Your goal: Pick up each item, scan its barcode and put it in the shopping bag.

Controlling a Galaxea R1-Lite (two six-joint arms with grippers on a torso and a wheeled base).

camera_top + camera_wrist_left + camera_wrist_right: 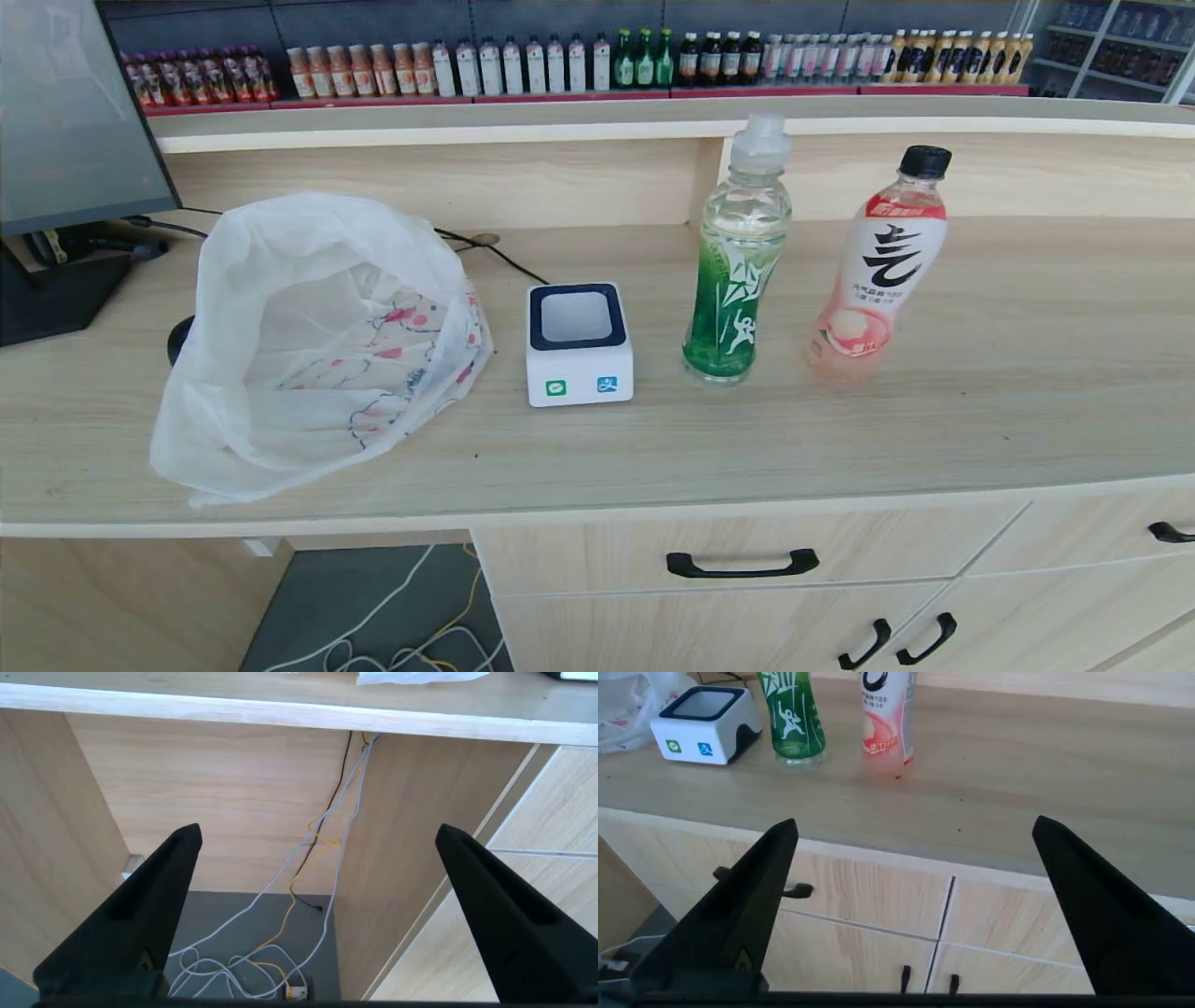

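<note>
Left gripper (318, 833) and right gripper (913, 823): jaws wide, empty, in front of the wooden table (1027, 373). Green plastic bottle (735, 280) and pink plastic bottle (878, 271) stand upright, near together, right of the white cube scanner (579, 343). Risk: grasping 1 may topple the other.

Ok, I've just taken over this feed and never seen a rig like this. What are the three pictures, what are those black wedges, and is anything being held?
This is a two-armed robot at a shop counter. The large picture comes from its head camera, looking down at the counter. The other two come from cameras on its wrists, and the black wedges are each gripper's two fingers. The left gripper and right gripper are both open and hold nothing. On the counter, from the robot's left, are a white shopping bag, a small white scanner, a green bottle and a pink bottle, both upright.
</note>
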